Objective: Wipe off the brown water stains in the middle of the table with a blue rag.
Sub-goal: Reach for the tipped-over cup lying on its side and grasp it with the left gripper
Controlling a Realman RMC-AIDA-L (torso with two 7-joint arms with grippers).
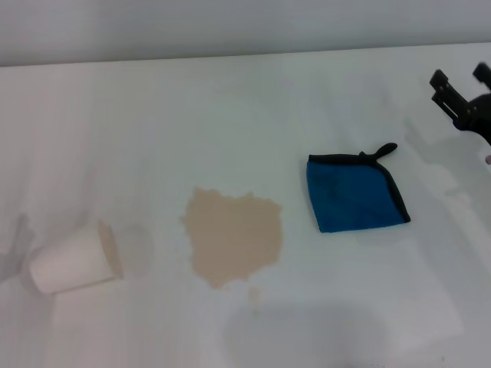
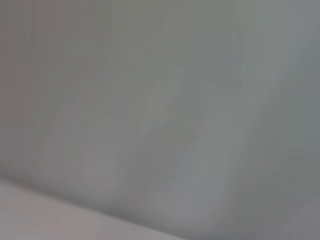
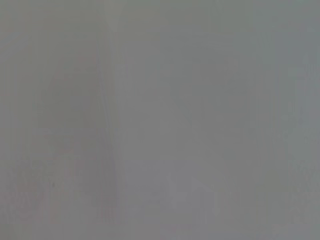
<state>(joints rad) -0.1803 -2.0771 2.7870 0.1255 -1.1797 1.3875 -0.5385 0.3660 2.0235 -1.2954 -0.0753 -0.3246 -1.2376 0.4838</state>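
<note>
Leftmost, a white paper cup with a tan inside (image 1: 75, 264) is lying tipped on its side on the large plain white smooth tabletop (image 1: 230, 107), its mouth facing the spill. Next over, the flat light tan blotch of brown water stains (image 1: 234, 236) is sitting in the middle, unwiped, with a tiny separate droplet (image 1: 255, 293) just below it. To its right, near but apart from the blotch, the small folded bright blue rag with black edging (image 1: 353, 192) is lying flat, its black corner loop (image 1: 381, 151) pointing toward the far right. Farthest right, the right gripper (image 1: 460, 83) is hovering above the table beyond the rag, its two black fingers standing apart and holding nothing. The left gripper is not showing anywhere. The rag is looking light, soft and floppy, so pinching its raised, bound corner by the loop, or a bunched fold in the middle, is probably giving the surest hold.
</note>
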